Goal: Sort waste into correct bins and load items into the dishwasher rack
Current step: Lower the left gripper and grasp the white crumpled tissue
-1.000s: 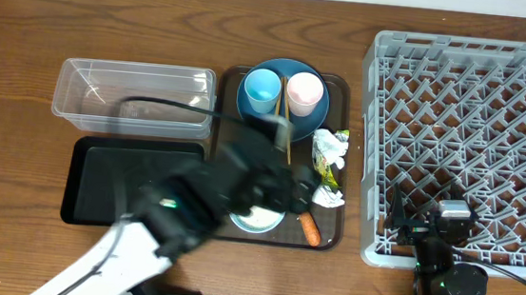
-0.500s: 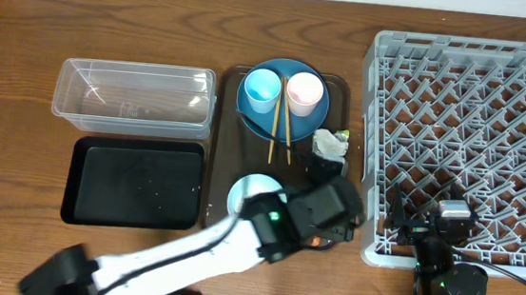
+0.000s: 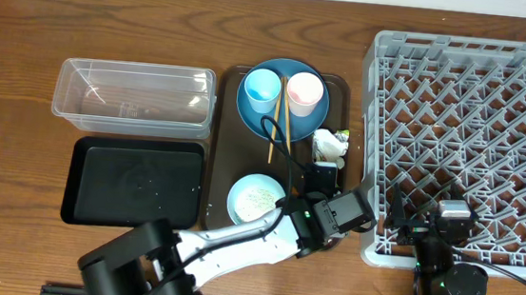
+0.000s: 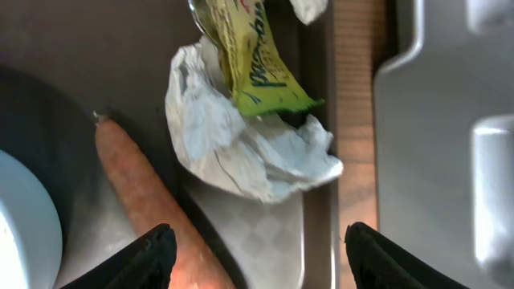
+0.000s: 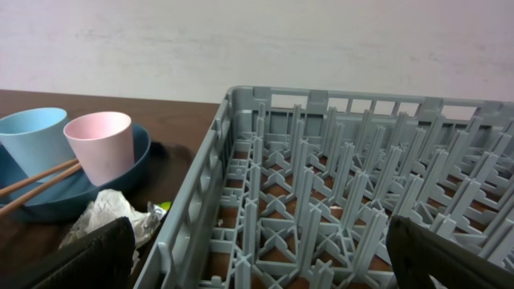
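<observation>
1. Overhead: left gripper (image 3: 322, 177) above dark-brown rectangular serving tray (image 3: 221, 163); crumpled white tissue (image 3: 330, 148) just past its tips.
2. Left wrist: 2 fingers (image 4: 148, 257) spread wide, clamping nothing; tissue and crinkled yellow-green wrapper (image 4: 249, 56) ahead between them; small orange carrot (image 4: 140, 193) just beside 1 finger.
3. Right wrist: right gripper (image 5: 261, 257) gaping, empty; large square light-grey pegged plastic rack (image 5: 321, 177) directly ahead; pink cup (image 5: 100, 144) ahead-left.

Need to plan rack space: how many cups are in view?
2. The blue cup and the pink cup stand side by side on the blue plate, blue cup to the left. None appears to be hidden.
</observation>
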{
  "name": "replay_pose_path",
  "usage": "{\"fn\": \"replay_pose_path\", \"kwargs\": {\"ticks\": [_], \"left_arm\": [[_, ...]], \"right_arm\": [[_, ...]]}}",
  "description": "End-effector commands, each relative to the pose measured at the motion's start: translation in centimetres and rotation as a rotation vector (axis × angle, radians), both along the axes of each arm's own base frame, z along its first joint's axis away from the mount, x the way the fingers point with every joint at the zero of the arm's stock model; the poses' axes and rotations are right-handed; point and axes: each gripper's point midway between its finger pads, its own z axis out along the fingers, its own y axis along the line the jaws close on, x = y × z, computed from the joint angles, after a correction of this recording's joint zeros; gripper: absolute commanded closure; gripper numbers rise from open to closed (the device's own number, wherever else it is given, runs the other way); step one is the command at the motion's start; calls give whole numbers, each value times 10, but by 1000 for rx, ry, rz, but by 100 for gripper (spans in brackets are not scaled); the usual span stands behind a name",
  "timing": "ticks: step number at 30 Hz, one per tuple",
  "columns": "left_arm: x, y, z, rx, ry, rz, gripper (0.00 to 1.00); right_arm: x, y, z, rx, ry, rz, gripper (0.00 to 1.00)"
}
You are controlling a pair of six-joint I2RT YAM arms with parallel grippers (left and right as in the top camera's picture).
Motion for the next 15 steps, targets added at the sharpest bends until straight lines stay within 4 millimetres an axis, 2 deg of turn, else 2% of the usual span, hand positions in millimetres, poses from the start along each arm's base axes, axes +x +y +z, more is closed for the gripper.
{"fn": "replay_pose_path", "kwargs": {"ticks": [1,15], "left_arm": [[15,1,-5,32,-59,46,30],[40,8,-3,80,-202,101,31]], "right_arm": [[0,-5,-2,-11,5,-20,1],[0,-5,-2,-11,5,-20,1]]}}
